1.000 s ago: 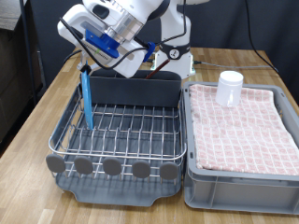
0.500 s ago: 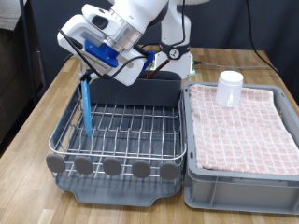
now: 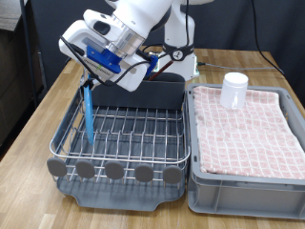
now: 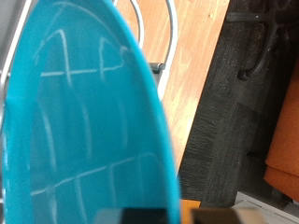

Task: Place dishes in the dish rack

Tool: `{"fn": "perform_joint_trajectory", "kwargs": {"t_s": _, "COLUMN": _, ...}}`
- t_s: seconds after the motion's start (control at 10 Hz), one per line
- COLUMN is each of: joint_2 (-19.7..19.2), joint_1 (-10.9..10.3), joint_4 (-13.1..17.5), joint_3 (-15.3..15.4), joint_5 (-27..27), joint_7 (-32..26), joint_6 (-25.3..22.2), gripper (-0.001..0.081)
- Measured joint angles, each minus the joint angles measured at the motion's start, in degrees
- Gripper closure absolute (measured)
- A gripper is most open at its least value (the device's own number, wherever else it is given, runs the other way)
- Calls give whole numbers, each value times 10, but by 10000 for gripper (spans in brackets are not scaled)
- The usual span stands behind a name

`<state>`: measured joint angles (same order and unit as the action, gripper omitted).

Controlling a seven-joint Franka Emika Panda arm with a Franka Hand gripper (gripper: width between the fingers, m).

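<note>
The light-blue plate (image 3: 87,114) stands on edge in the slots at the exterior view's left side of the silver wire dish rack (image 3: 133,134). My gripper (image 3: 90,76) is right above it, shut on the plate's top rim. In the wrist view the plate (image 4: 84,121) fills most of the picture, with rack wires reflected on it. The white cup (image 3: 233,90) stands upside down on the pink checked towel, apart from the gripper. The wooden spoon sticks up from the grey caddy.
The grey utensil caddy (image 3: 143,93) stands at the back of the rack. The grey bin (image 3: 248,181) with the pink checked towel (image 3: 248,129) sits to the rack's right. A wooden table (image 3: 38,124) carries both. Dark floor lies past its left edge.
The hand has come down a little, with the plate settling slightly lower into the rack's left slots. The cup has not moved.
</note>
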<state>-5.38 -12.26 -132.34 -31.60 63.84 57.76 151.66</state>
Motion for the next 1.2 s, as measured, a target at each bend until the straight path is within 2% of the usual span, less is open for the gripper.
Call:
{"fn": "perform_joint_trajectory", "kwargs": {"t_s": 0.1, "joint_2": -1, "joint_1": 0, "joint_4": 0, "joint_3": 0, "joint_5": -23, "joint_7": -1, "joint_6": 0, "gripper": 655}}
{"fn": "perform_joint_trajectory", "kwargs": {"t_s": 0.2, "joint_2": -1, "joint_1": 0, "joint_4": 0, "joint_3": 0, "joint_5": -52, "joint_7": -4, "joint_6": 0, "gripper": 655}}
{"fn": "perform_joint_trajectory", "kwargs": {"t_s": 0.3, "joint_2": -1, "joint_1": 0, "joint_4": 0, "joint_3": 0, "joint_5": -78, "joint_7": -12, "joint_6": -1, "gripper": 491}}
{"fn": "perform_joint_trajectory", "kwargs": {"t_s": 0.4, "joint_2": -1, "joint_1": 0, "joint_4": 0, "joint_3": 1, "joint_5": -105, "joint_7": -24, "joint_6": -1, "gripper": 491}}
{"fn": "perform_joint_trajectory", "kwargs": {"t_s": 0.6, "joint_2": 4, "joint_1": 0, "joint_4": 0, "joint_3": 6, "joint_5": -190, "joint_7": -90, "joint_6": -1, "gripper": 179}}
{"fn": "perform_joint_trajectory", "kwargs": {"t_s": 0.7, "joint_2": 10, "joint_1": 0, "joint_4": 0, "joint_3": 9, "joint_5": -274, "joint_7": -162, "joint_6": -1, "gripper": 179}}
{"fn": "perform_joint_trajectory", "kwargs": {"t_s": 0.8, "joint_2": 19, "joint_1": 0, "joint_4": 0, "joint_3": 12, "joint_5": -376, "joint_7": -258, "joint_6": -5, "gripper": 54}}
{"fn": "perform_joint_trajectory", "kwargs": {"t_s": 0.9, "joint_2": 31, "joint_1": 0, "joint_4": 0, "joint_3": 12, "joint_5": -445, "joint_7": -329, "joint_6": -13, "gripper": 54}}
{"fn": "perform_joint_trajectory", "kwargs": {"t_s": 1.0, "joint_2": 46, "joint_1": 0, "joint_4": 1, "joint_3": 10, "joint_5": -473, "joint_7": -362, "joint_6": -24, "gripper": 13}}
{"fn": "perform_joint_trajectory", "kwargs": {"t_s": 1.2, "joint_2": 79, "joint_1": 0, "joint_4": 5, "joint_3": 9, "joint_5": -483, "joint_7": -369, "joint_6": -60, "gripper": 6}}
